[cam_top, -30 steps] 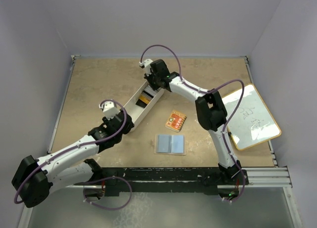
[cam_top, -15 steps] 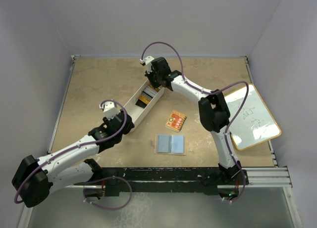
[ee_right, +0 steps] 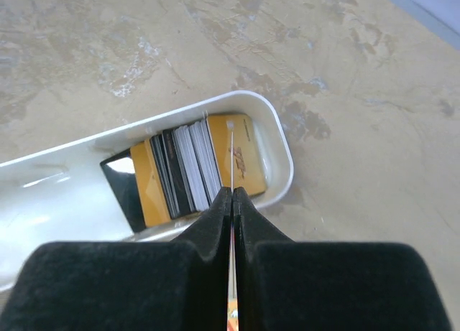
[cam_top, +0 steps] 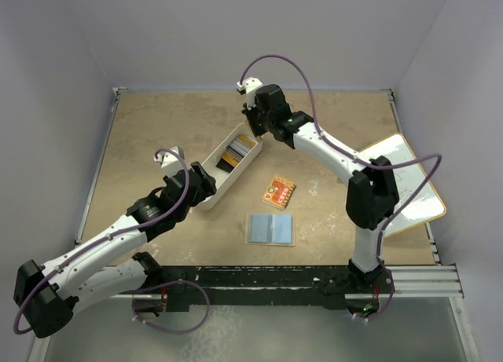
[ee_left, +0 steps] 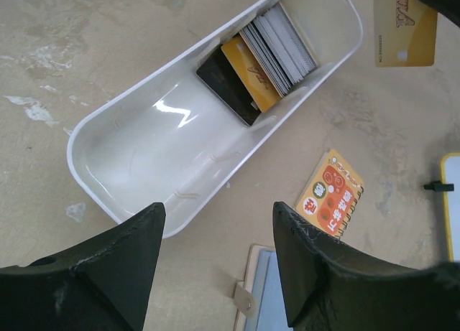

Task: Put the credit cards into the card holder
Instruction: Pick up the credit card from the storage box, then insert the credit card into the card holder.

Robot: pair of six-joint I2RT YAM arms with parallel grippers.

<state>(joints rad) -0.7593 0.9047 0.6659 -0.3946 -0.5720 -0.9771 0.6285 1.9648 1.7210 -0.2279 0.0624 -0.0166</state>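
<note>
I see a tan, mottled table [cam_top: 157, 134]. A long white oblong bin [ee_left: 154, 141] lies diagonally on it. An orange-red patterned packet [cam_top: 279, 191] lies flat to the right of the bin, apart from it. A yellow-framed whiteboard [cam_top: 416, 188] with faint markings sits at the table's right edge.

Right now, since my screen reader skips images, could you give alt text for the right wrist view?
The right end effector pinches one credit card edge-on above a white bin holding more cards, on a tan table.
</note>
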